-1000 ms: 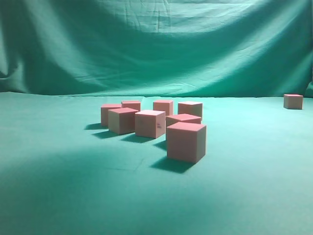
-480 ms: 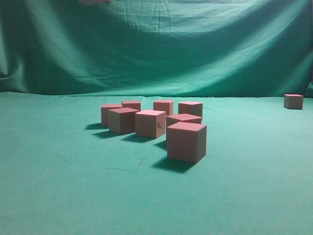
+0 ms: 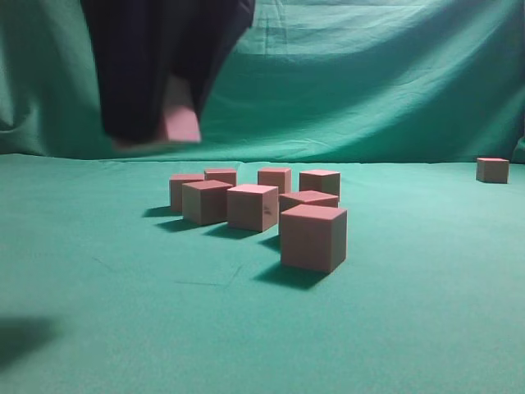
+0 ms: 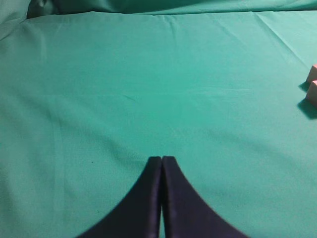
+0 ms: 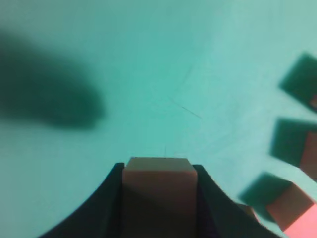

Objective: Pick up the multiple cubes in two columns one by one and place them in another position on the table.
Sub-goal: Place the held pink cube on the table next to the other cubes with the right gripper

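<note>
My right gripper [image 3: 160, 135] hangs over the left front of the table [image 3: 123, 320], reaching across the middle, shut on one pink cube [image 3: 182, 123]. In the right wrist view that cube [image 5: 158, 191] fills the gap between the dark fingers [image 5: 106, 198], well above the cloth. Several cubes stand in two rows at the centre, the nearest [image 3: 312, 238] in front and another [image 3: 252, 207] behind it. My left gripper [image 4: 161, 158] is shut on nothing above bare cloth, with two cubes [image 4: 312, 91] at its right edge.
A single cube [image 3: 491, 170] sits alone at the far right near the draped backdrop [image 3: 369, 74]. The arm's shadow [image 3: 25, 336] falls on the cloth at front left. Cubes of the group [image 5: 297, 210] lie to the right below my right gripper.
My right gripper with its cube has dropped into the exterior view from the top left; a second ago it was out of view. A shadow has appeared at front left.
</note>
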Robot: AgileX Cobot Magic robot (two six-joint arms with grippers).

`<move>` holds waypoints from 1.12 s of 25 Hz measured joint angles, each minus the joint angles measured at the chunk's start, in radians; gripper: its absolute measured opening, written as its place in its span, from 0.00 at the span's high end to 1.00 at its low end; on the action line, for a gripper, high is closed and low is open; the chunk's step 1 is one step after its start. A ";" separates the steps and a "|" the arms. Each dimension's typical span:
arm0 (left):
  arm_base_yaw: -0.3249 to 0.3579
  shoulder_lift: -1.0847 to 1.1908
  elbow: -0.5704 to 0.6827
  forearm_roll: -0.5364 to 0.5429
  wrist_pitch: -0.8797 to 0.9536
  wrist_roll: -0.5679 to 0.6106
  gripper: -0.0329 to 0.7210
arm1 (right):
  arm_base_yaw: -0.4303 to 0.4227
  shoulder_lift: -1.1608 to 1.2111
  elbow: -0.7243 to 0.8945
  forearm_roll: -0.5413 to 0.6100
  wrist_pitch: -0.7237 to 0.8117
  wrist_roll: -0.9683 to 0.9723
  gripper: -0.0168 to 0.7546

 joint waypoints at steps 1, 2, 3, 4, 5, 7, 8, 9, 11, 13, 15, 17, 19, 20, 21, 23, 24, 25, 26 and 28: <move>0.000 0.000 0.000 0.000 0.000 0.000 0.96 | 0.000 0.004 0.002 -0.011 0.002 0.000 0.65; 0.000 0.000 0.000 0.000 0.000 0.000 0.96 | 0.000 0.010 0.004 -0.018 0.005 0.000 0.65; 0.000 0.000 0.000 0.000 0.000 0.000 0.96 | 0.000 0.010 0.005 -0.021 0.005 0.002 0.65; 0.000 0.000 0.000 0.000 0.000 0.000 0.96 | 0.000 0.012 0.006 -0.025 0.005 0.005 0.65; 0.000 0.000 0.000 0.000 0.000 0.000 0.96 | 0.000 0.012 0.006 -0.025 0.005 0.008 0.65; 0.000 0.000 0.000 0.000 0.000 0.000 0.96 | 0.000 0.012 0.011 -0.008 -0.006 0.011 0.65; 0.000 0.000 0.000 0.000 0.000 0.000 0.96 | 0.000 0.012 0.015 0.011 -0.016 0.011 0.65; 0.000 0.000 0.000 0.000 0.000 0.000 0.96 | 0.000 0.012 0.028 0.029 -0.036 0.011 0.65; 0.000 0.000 0.000 0.000 0.000 0.000 0.96 | 0.000 0.012 0.053 0.058 -0.068 0.014 0.65; 0.000 0.000 0.000 0.000 0.000 0.000 0.96 | 0.000 0.014 0.068 0.066 -0.080 0.016 0.65; 0.000 0.000 0.000 0.000 0.000 0.000 0.96 | 0.000 0.014 0.073 0.056 -0.082 0.016 0.65; 0.000 0.000 0.000 0.000 0.000 0.000 0.96 | 0.000 0.014 0.073 0.024 -0.080 0.013 0.65; 0.000 0.000 0.000 0.000 0.000 0.000 0.96 | 0.000 0.014 0.073 -0.020 -0.067 0.012 0.65; 0.000 0.000 0.000 0.000 0.000 0.000 0.96 | 0.000 0.014 0.075 -0.034 -0.061 0.012 0.65; 0.000 0.000 0.000 0.000 0.000 0.000 0.96 | 0.000 0.014 0.077 -0.050 -0.059 0.016 0.65; 0.000 0.000 0.000 0.000 0.000 0.000 0.96 | 0.000 0.014 0.079 -0.068 -0.059 0.035 0.65; 0.000 0.000 0.000 0.000 0.000 0.000 0.96 | 0.000 0.014 0.082 -0.070 -0.067 0.042 0.65; 0.000 0.000 0.000 0.000 0.000 0.000 0.96 | 0.000 0.014 0.087 -0.075 -0.081 0.050 0.65; 0.000 0.000 0.000 0.000 0.000 0.000 0.96 | 0.000 0.014 0.102 -0.074 -0.100 0.054 0.65; 0.000 0.000 0.000 0.000 0.000 0.000 0.96 | 0.000 0.014 0.133 -0.075 -0.140 0.056 0.65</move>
